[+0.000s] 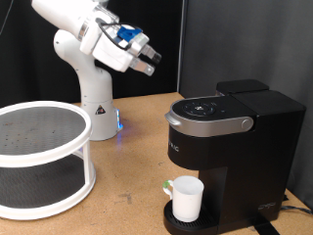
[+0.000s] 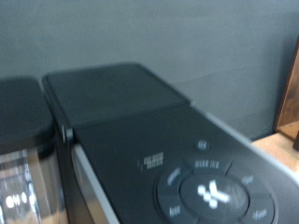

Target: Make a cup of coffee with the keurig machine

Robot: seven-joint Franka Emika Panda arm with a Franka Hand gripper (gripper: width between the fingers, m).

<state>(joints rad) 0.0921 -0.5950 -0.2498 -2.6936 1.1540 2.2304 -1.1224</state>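
At the exterior view's left a white two-tier round shelf [image 1: 39,162] stands on the wooden table [image 1: 132,166], with the robot's white base [image 1: 95,93] behind it. Above, the gripper [image 1: 149,61] hangs in the air, well apart from everything, with nothing between its fingers; how far it is open I cannot tell. To the right stands the keurig machine [image 1: 230,137], lid shut, with the cup [image 1: 186,198] on its drip tray; the wrist view looks down on the machine's top and buttons [image 2: 210,191].
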